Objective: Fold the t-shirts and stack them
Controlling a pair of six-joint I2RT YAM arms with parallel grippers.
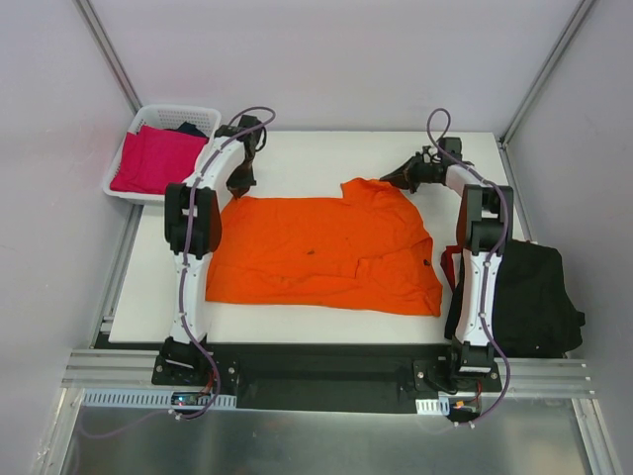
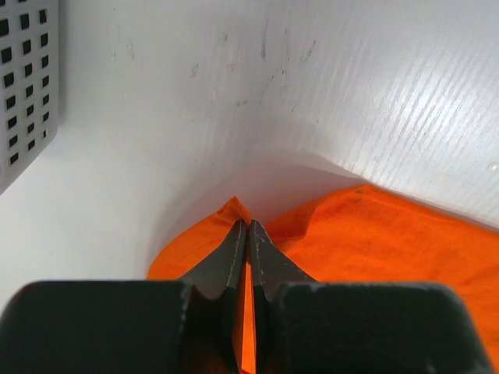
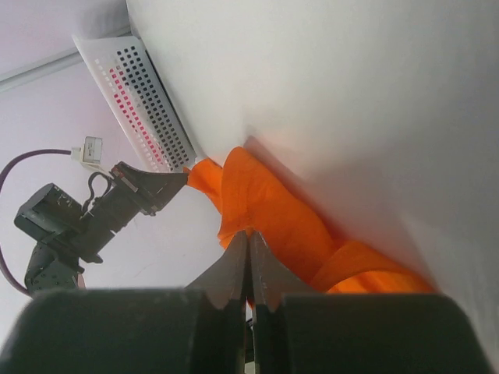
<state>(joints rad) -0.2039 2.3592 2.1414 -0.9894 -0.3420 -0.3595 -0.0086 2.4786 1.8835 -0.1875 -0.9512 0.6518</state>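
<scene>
White desk [image 1: 316, 153]: orange t-shirt [image 1: 326, 252] lay spread; both jaws clamped its far corners; cloth likely light, limp.

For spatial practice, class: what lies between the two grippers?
The orange t-shirt, its far edge pinched by left gripper and right gripper; clearest in right wrist view.

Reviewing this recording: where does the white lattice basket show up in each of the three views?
Top external: the white lattice basket sits at the upper left of the picture.
Left wrist: only its perforated wall shows, at the top-left edge.
Right wrist: it appears in the upper left, slanted in the picture.
Shared landmark: the orange t-shirt, visible in all three.
</scene>
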